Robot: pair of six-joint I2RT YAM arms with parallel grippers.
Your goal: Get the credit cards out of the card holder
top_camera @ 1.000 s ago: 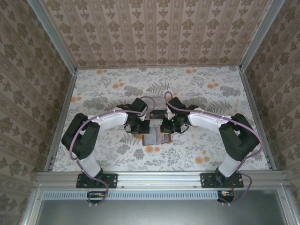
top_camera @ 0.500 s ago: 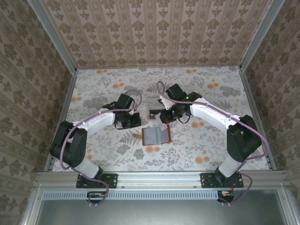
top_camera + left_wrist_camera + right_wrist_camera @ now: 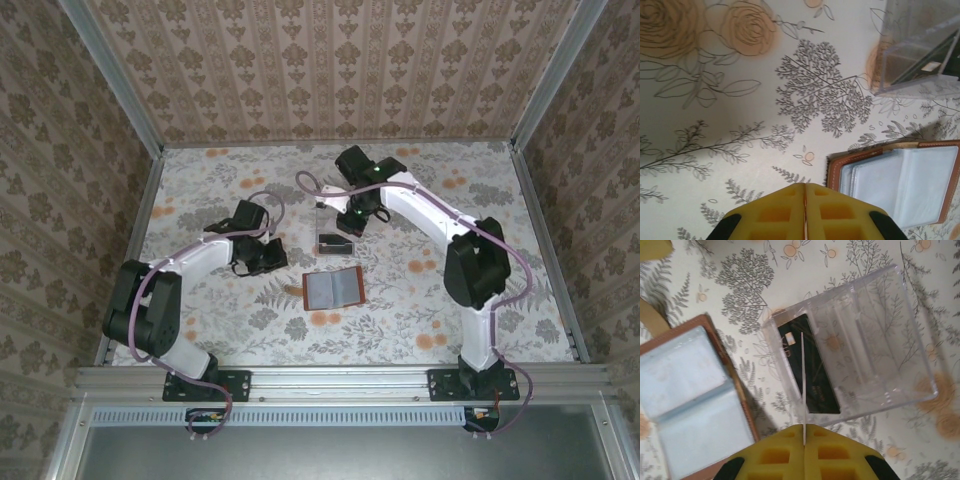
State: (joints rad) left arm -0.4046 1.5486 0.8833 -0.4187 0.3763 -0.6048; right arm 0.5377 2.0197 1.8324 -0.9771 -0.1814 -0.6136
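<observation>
- Over the clear box, at the far middle of the table, your right gripper is pinched closed on a thin card. You see the card edge-on, as a pale line running straight out from the fingertips.
- That line is what the coming move turns on. The thin card stands on its edge, and its long axis runs the same way as the dark card lying in the box's left compartment, roughly parallel to the box's ribs.
- In the right wrist view the pale line crosses the dark card, so the thin card looks to hang above that same compartment. How high above it you cannot tell from here.
- By my reading, the next move is a short lowering or release into the box, with little wrist turning needed. Let go too high and the card could tip flat across the rim.
- The card holder lies open and flat near the box, on the side towards the arm bases. Its pale blue-grey sleeves look flat, but whether a card is left inside cannot be told.
- Your left gripper is closed on nothing and hovers to the left of the card holder. Both grippers are about equally near the holder, and the left is the free one if another card must come out.
</observation>
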